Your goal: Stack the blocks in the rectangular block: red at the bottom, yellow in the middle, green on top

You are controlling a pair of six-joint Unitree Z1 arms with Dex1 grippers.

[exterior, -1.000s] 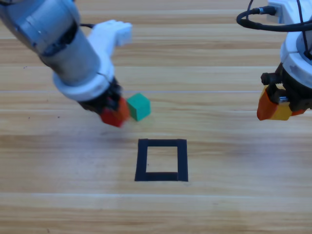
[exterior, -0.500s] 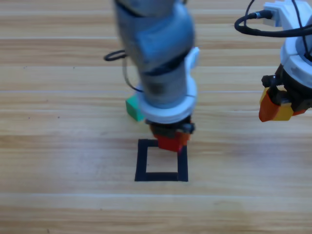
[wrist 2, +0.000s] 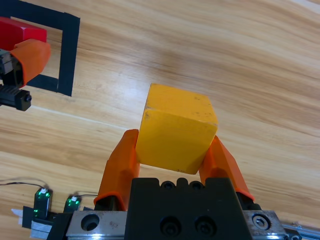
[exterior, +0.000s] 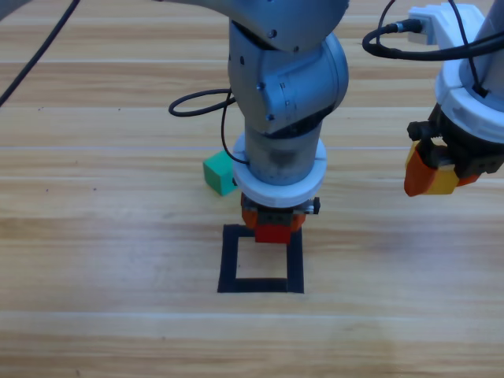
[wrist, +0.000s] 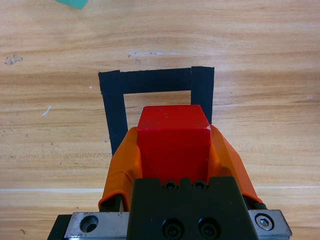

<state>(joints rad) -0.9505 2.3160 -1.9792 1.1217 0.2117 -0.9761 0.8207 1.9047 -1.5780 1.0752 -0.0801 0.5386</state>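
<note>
Wooden table point(exterior: 94, 260) first, then the big grey left arm coming down the middle, its left gripper point(exterior: 272, 224) clenched on the red cube point(wrist: 173, 142). Key thing: the red sits over the far bar of the rectangular block point(exterior: 261, 259), so the hollow centre lies a bit toward the camera in the high view. I'd say it wants a small nudge that way and to the left and then straight down. In the left wrist view the cube covers most of the hollow, with tape showing on both sides, but sideways it looks too far right to me.

Right gripper point(exterior: 435, 172) hangs well off to the right, grasping the yellow cube point(wrist 2: 177, 135), clear of the square.

Green cube point(exterior: 220, 173) rests on the table just beyond the square to the left, close by the left wrist but out of the drop path.
</note>
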